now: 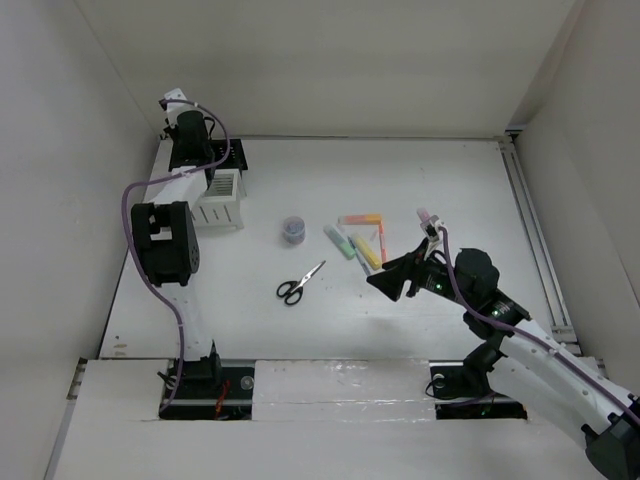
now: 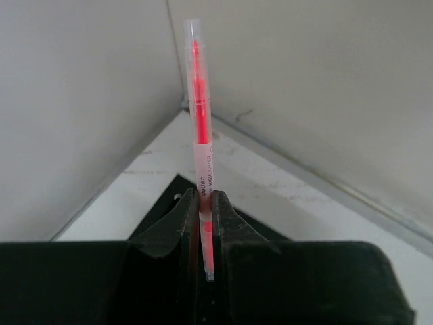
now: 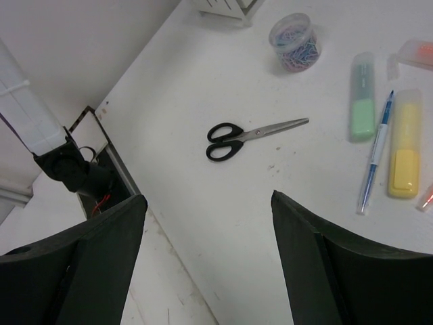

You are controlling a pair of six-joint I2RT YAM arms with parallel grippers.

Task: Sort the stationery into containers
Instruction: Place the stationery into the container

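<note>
Clamping an orange-red pen (image 2: 201, 135), your left gripper (image 2: 205, 203) is closed; your right gripper (image 3: 208, 200) gapes empty near the scissors (image 3: 250, 133)

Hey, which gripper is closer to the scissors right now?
Right. The right gripper hangs open over the table, to the right of the scissors in the top view. The left gripper is off at the far left corner near the white organizer, shut on a red pen.

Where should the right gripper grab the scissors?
Grip the shut blades just past the pivot, coming straight down with the fingers across their narrow width. The scissors lie flat on the table with nothing touching them. The handle loops are wide and flat, so the open right gripper would likely close better on the slim metal.
</note>
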